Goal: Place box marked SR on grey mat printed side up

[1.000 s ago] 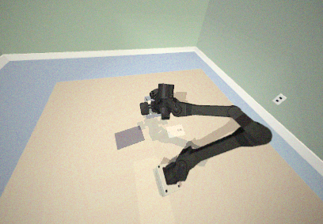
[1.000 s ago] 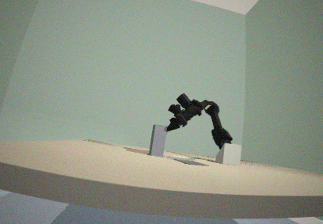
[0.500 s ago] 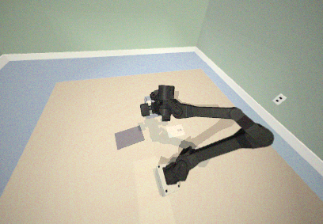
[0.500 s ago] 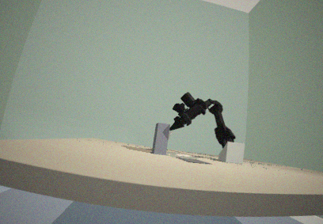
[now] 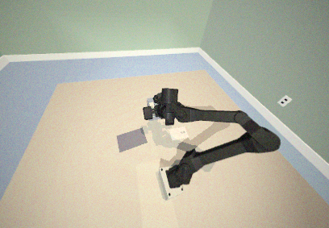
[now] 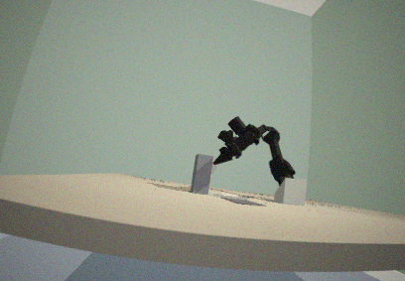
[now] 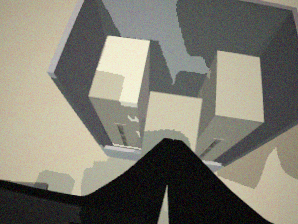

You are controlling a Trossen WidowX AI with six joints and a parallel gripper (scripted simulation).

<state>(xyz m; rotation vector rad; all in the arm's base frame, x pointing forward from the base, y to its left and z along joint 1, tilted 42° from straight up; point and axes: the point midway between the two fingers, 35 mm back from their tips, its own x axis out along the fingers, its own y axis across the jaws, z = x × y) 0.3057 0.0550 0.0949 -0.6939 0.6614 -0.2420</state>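
Note:
The bin (image 7: 82, 62) (image 6: 202, 176) (image 5: 151, 101) is grey-walled. In the wrist view it holds a left box (image 7: 127, 65), a middle box (image 7: 172, 111) and a right box (image 7: 239, 85), all pale. The left and right boxes show dark marks low on their near faces; I cannot read a code. The middle box's top reaches nearer to me than the others; its lower part is hidden. My gripper (image 7: 170, 148) (image 6: 214, 164) is shut and empty, its tips in front of the middle box's top; contact cannot be told. The grey mat (image 5: 131, 139) (image 6: 245, 202) bears no box.
A flat white card (image 5: 178, 133) with small marks lies on the table between the mat and the arm. The arm's white base (image 5: 164, 184) (image 6: 293, 192) stands nearer the top camera. The bin's walls rise around the boxes.

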